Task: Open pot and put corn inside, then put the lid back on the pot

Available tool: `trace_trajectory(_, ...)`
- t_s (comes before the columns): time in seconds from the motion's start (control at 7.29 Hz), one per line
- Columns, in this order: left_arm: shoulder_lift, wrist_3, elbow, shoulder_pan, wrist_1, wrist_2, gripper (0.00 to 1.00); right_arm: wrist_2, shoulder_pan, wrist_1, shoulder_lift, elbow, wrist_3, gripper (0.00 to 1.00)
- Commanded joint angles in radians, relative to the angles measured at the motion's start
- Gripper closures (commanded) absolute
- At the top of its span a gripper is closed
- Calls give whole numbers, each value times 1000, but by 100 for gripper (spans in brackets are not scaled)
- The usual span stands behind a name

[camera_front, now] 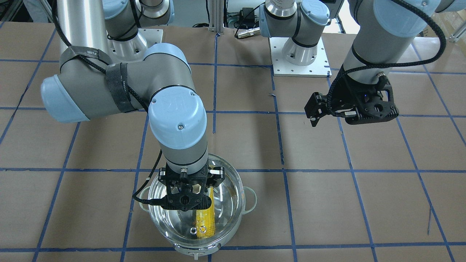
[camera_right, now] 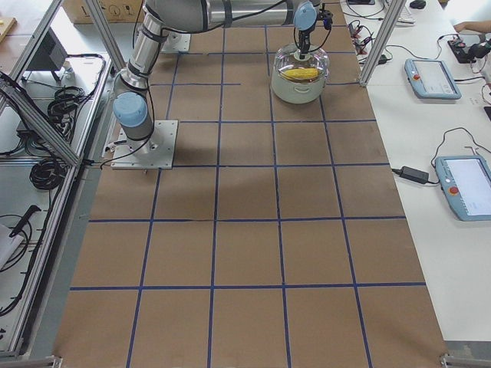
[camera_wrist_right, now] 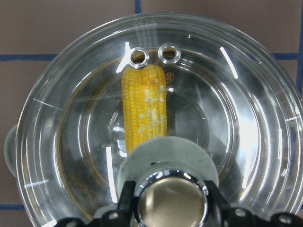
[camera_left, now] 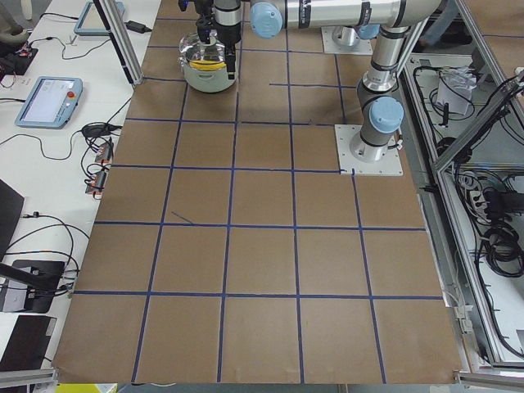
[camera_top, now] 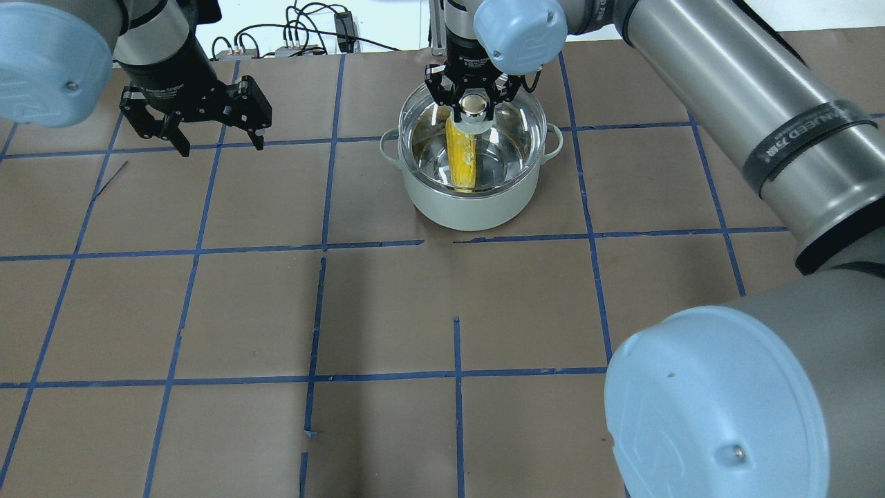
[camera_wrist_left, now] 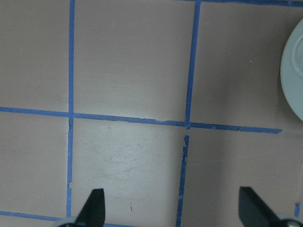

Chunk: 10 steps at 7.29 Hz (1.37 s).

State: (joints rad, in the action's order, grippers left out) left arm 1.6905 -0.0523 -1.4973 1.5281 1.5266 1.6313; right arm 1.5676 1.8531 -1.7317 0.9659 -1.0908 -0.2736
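Note:
The pot [camera_top: 470, 204] stands at the far middle of the table, pale outside and shiny inside. The yellow corn [camera_top: 462, 158] lies inside it, also seen in the right wrist view [camera_wrist_right: 144, 109]. The clear glass lid [camera_top: 513, 131] rests on the pot's rim. My right gripper [camera_top: 472, 107] is straight above the pot, shut on the lid's metal-capped knob [camera_wrist_right: 171, 201]. My left gripper [camera_top: 221, 144] is open and empty, hovering over bare table to the pot's left. In the front view the corn [camera_front: 205, 218] shows through the lid [camera_front: 230, 193].
The table is brown paper with a blue tape grid. The pot's wall [camera_wrist_left: 294, 75] shows at the right edge of the left wrist view. The two arm bases [camera_front: 301, 54] stand at the robot's side. Tablets and cables [camera_right: 433, 77] lie beyond the far edge.

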Motion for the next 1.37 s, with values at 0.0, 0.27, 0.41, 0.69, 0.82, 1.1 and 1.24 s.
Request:
trace_trajectory(0.0, 11, -4, 51, -2, 88, -1, 0, -6, 0, -11, -4, -6, -4, 86)
trace_trajectory(0.27, 12, -4, 29, -2, 87, 8, 0, -21, -8, -11, -9, -6, -3, 86)
trace_trajectory(0.41, 11, -6, 28, -2, 83, 10, 0, -21, -6, -11, -18, -6, -4, 84)
trace_trajectory(0.69, 5, -3, 34, -2, 79, 10, 0, -21, -6, -12, -19, -3, -4, 79)
trace_trajectory(0.82, 1, -3, 35, -2, 79, 5, 0, -21, -8, -12, -19, -3, -6, 70)
trace_trajectory(1.1, 1, -4, 35, -3, 83, 5, 0, -15, -6, -12, -19, -4, -9, 47)
trace_trajectory(1.24, 1, -4, 34, -3, 83, 5, 0, -14, -6, -12, -19, -4, -9, 35)
